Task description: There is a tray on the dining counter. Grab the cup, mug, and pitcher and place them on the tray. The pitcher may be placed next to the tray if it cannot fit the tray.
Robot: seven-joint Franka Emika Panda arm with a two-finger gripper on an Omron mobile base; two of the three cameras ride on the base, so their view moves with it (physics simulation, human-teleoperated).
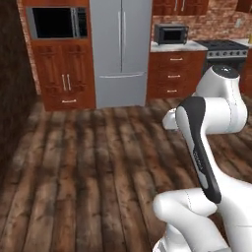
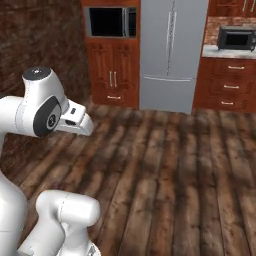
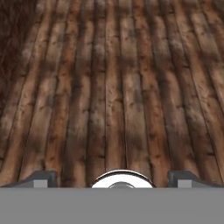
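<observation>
The robot faced the fridge (image 1: 121,51) across bare floorboards (image 3: 113,87), its gripper (image 3: 113,178) wide apart and empty, apparently hunting for the counter; next it probably needed to turn.

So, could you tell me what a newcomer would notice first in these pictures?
The tall grey refrigerator stands at the far wall between red wood cabinets, with a built-in microwave to its left. Dark plank floor stretches below the hand, whose fingertips sit wide apart, holding nothing.
</observation>
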